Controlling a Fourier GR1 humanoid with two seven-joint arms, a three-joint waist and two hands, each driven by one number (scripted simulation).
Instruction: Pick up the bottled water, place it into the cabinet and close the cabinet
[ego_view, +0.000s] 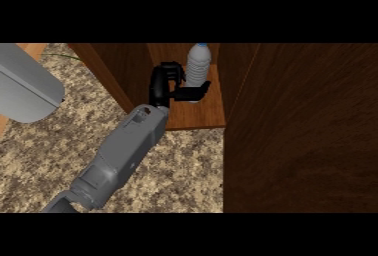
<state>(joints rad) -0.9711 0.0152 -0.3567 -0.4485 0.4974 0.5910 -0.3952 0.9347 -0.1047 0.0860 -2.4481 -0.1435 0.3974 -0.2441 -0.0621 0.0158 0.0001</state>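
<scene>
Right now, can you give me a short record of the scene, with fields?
bottled water: upright on the cabinet shelf
hand in cabinet: beside the bottle, thumb touching its lower part; which hand, cannot tell
cabinet door: open, at the right
counter: speckled stone, in front of the cabinet
grey object: at the left edge

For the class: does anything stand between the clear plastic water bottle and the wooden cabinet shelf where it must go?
Nothing visible does. The clear plastic water bottle already stands upright on the wooden cabinet shelf, with the black hand right beside it. The open dark wooden door is off to the right.
</scene>
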